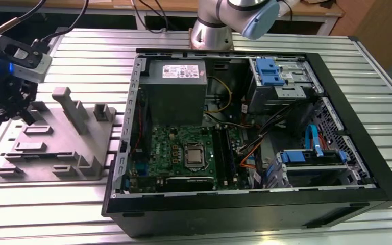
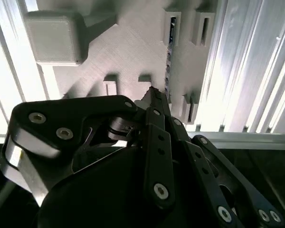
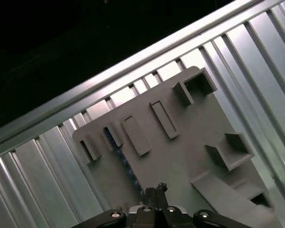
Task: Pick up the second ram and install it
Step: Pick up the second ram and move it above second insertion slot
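Gripper: the black gripper with linked metal fingers [image 3: 156,189] is seen closed, its fingertips together with nothing between them. It is hung just above the tray, near one end of the stick.
Second ram: the slim, long, dark memory stick with a bluish glint [image 3: 123,160] is stood on its long edge in a narrow slot of the tray. It is not touched by the gripper.
Handling: the stick is judged light and stiff, but thin and easily cracked if twisted. Its smooth faces are probably slippery. It is best taken across the two flat faces, near mid-length on the exposed upper edge.
Tray: the grey moulded plastic tray [image 3: 180,156] is laid flat, with raised blocks and pockets crowding the slot.
Surface: the ribbed aluminium table [image 1: 46,204] is level under the tray.
Case: the open black computer tower [image 1: 250,209] is laid on its side at the exterior view's right of the tray, with the green motherboard [image 1: 175,148] exposed.
Room: a wooden-topped bench [image 1: 100,4] is seen beyond the table.
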You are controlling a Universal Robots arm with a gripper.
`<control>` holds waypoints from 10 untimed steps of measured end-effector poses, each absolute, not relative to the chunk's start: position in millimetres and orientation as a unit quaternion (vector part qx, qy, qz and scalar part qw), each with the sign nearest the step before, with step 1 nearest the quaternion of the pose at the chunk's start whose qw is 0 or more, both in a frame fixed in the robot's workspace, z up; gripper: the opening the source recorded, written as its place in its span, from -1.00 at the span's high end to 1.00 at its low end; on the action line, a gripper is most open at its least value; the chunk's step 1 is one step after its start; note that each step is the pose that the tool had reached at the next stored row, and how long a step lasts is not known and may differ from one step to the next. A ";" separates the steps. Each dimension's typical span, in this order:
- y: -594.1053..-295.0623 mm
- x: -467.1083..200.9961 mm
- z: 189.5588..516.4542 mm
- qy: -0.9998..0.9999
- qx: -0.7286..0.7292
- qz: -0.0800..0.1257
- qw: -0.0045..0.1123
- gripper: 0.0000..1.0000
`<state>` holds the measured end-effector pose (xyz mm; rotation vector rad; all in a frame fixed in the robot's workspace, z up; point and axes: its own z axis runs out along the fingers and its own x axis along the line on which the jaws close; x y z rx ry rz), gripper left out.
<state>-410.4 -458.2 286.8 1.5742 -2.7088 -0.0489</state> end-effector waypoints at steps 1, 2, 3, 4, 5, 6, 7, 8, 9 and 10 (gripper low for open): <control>-458.2 -410.5 286.8 -0.859 0.512 -0.009 0.009 0.80; -458.2 -410.5 286.7 -0.856 0.516 -0.007 0.011 0.80; -458.2 -410.5 286.6 -0.853 0.522 -0.005 0.013 0.80; -458.3 -410.5 286.5 -0.849 0.528 -0.003 0.013 0.80; -458.3 -410.5 286.5 -0.845 0.535 -0.002 0.014 0.80; -458.3 -410.5 286.3 -0.840 0.542 -0.002 0.014 0.80; -458.2 -410.5 286.0 -0.835 0.549 -0.002 0.014 0.80; -458.2 -410.5 285.6 -0.830 0.557 -0.002 0.014 0.80; -458.2 -410.5 285.1 -0.825 0.564 -0.002 0.014 0.80; -458.2 -410.5 284.6 -0.820 0.572 -0.002 0.014 0.80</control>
